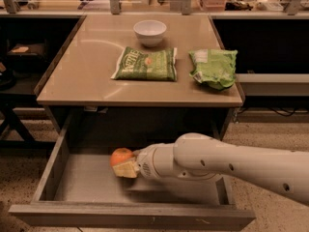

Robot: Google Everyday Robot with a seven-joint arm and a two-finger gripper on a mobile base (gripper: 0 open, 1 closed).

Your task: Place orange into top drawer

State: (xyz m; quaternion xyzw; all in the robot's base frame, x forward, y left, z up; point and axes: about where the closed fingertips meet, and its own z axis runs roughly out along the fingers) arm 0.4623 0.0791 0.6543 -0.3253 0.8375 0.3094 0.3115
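The top drawer is pulled open below the table, wide and shallow with a grey flat bottom. My white arm reaches in from the right. My gripper is inside the drawer, left of centre, shut on the orange. The orange sits at the gripper's tip, low over the drawer bottom; whether it touches the bottom I cannot tell.
On the tan tabletop stand a white bowl at the back, a green chip bag in the middle and a second green bag at the right. A dark shelf unit stands at the left.
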